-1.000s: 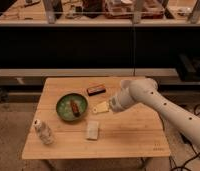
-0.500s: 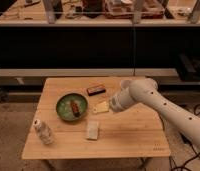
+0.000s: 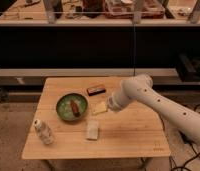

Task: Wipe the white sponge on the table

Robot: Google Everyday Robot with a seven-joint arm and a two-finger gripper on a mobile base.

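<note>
Nearest you, by the front left corner of the table (image 3: pixel 130 132), a white crinkled bottle (image 3: pixel 43 132) stands upright. To its right, toward the front middle, lies the white sponge (image 3: pixel 93 130) — flat on the wood, with nothing touching it. At the front right corner you can make out a small dark mark (image 3: pixel 156 147).

Farther back, left of centre, sits a green bowl (image 3: pixel 63 114) with a reddish-brown item (image 3: pixel 75 106) lying inside it. Just right of the bowl you have the gripper (image 3: pixel 100 107), well above the tabletop, behind the sponge and apart from it. The white arm (image 3: pixel 158 102) reaches in from the right side. The gripper's pale tip points toward the bowl — you cannot tell whether it is open or closed.

Behind the gripper, near the back edge, a dark brown block (image 3: pixel 96 90) lies flat. Beyond the table runs dark shelving (image 3: pixel 93 47), with a cluttered counter (image 3: pixel 68 11) along its top.
</note>
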